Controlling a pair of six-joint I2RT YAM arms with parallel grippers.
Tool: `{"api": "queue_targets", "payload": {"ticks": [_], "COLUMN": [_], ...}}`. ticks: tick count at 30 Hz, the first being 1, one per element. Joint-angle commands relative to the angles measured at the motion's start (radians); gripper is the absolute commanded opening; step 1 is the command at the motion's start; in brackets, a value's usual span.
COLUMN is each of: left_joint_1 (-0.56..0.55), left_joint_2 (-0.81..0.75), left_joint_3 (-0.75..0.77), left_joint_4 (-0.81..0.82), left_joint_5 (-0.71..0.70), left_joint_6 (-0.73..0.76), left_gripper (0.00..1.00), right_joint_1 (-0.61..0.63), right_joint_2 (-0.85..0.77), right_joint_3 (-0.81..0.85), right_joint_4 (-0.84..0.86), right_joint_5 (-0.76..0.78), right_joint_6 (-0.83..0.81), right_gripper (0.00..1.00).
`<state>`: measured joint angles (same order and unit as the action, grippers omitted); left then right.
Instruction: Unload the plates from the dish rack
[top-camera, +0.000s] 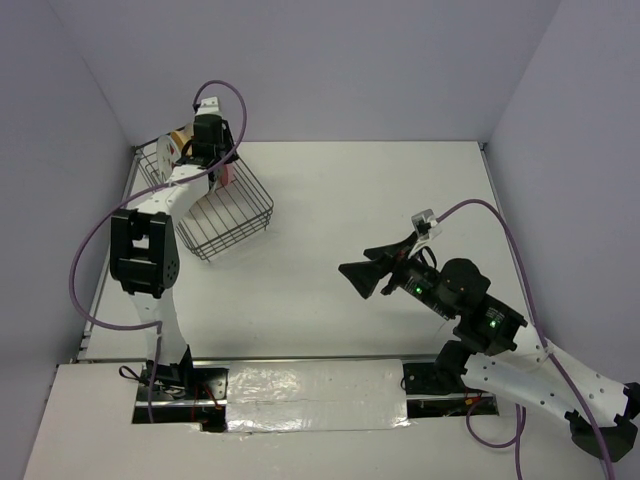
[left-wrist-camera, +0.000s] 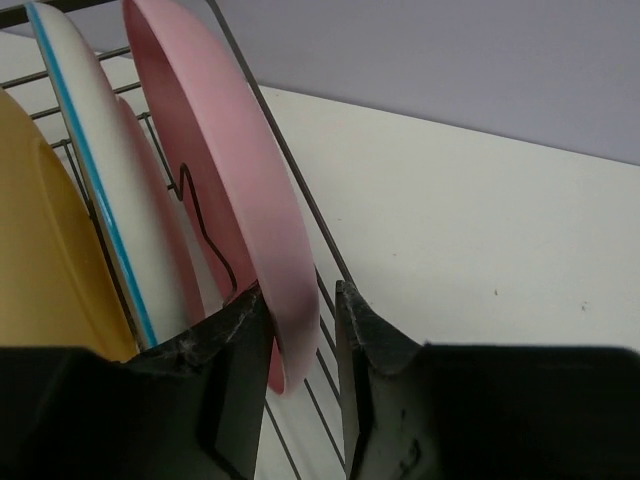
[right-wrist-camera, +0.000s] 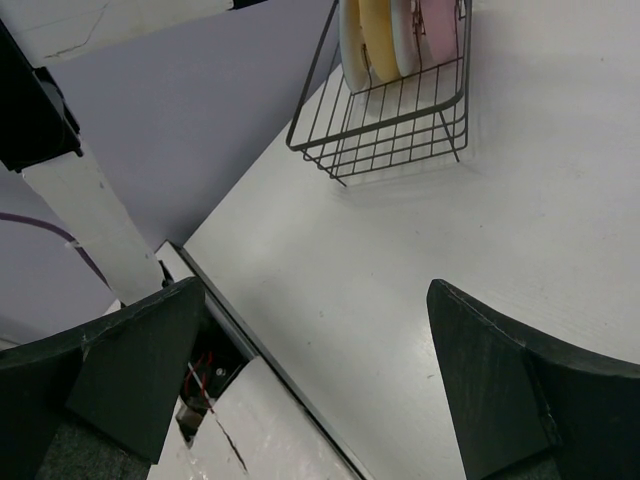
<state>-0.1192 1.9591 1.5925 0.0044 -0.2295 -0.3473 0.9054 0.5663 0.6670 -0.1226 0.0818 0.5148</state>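
Left gripper (left-wrist-camera: 300, 335) at the pink plate (left-wrist-camera: 230, 170) in the dish rack (top-camera: 235, 215), far left corner of the table (top-camera: 340, 190).

Rack is a dark thin-wire basket, set askew to the table edges. Four plates stand on edge in it, close-packed: a whitish plate, yellow-orange plate (left-wrist-camera: 45, 260), white plate (left-wrist-camera: 110, 200) with a blue rim line, then pink outermost. Left jaws straddle the pink rim: one black finger is wedged between white and pink, the other is outside with the rack's side wire just beside it. A thin gap shows at the outer finger; cannot tell if the plate is clamped. Pink plate is smooth, matte and shallow-dished. Right gripper (right-wrist-camera: 315, 380) is spread wide and holds nothing, over bare white table right of centre, well apart from the rack. Lavender walls close the far, left and right edges. A purple cable (top-camera: 235, 110) loops over the rack.
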Motion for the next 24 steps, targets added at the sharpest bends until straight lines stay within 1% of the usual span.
{"api": "queue_targets", "payload": {"ticks": [1, 2, 3, 5, 7, 8, 14, 17, 19, 23, 24], "left_joint_1": [0.006, 0.006, 0.006, 0.006, 0.006, 0.006, 0.006, 0.006, 0.006, 0.006, 0.004], "left_joint_2": [0.003, 0.0, -0.003, -0.012, -0.015, -0.017, -0.072, -0.107, -0.127, -0.152, -0.166], "left_joint_3": [0.053, 0.053, 0.05, 0.055, 0.075, 0.087, 0.103, 0.107, 0.11, 0.144, 0.142], "left_joint_4": [0.026, 0.028, 0.029, 0.029, 0.011, 0.002, -0.001, -0.001, -0.001, -0.067, -0.069], "left_joint_5": [0.01, 0.009, 0.009, 0.002, -0.001, -0.013, -0.042, -0.034, -0.018, 0.031, 0.082], "left_joint_6": [-0.018, -0.018, -0.019, -0.021, -0.016, -0.015, 0.019, 0.025, 0.027, 0.005, 0.002], "left_gripper": [0.4, 0.37, 0.29, 0.2, 0.02, 0.0, 0.0, 0.0, 0.0, 0.0, 0.0], "right_joint_1": [0.004, 0.004, 0.004, 0.003, 0.003, 0.003, 0.003, 0.004, 0.004, 0.006, 0.006], "right_joint_2": [-0.008, -0.006, -0.005, -0.005, -0.006, -0.005, 0.03, 0.037, 0.037, 0.033, 0.033], "right_joint_3": [0.028, 0.029, 0.031, 0.032, 0.026, 0.025, 0.034, 0.034, 0.033, 0.029, 0.031], "right_joint_4": [0.028, 0.026, 0.024, 0.026, 0.035, 0.038, 0.034, 0.043, 0.051, 0.054, 0.046], "right_joint_5": [-0.002, -0.008, -0.011, -0.017, -0.031, -0.033, -0.04, -0.073, -0.103, -0.093, -0.083], "right_joint_6": [-0.027, -0.029, -0.029, -0.022, -0.019, -0.019, -0.022, -0.024, -0.022, -0.024, -0.024], "right_gripper": [1.0, 1.0, 1.0, 1.0, 1.0, 1.0, 1.0, 1.0, 1.0, 1.0, 1.0]}}
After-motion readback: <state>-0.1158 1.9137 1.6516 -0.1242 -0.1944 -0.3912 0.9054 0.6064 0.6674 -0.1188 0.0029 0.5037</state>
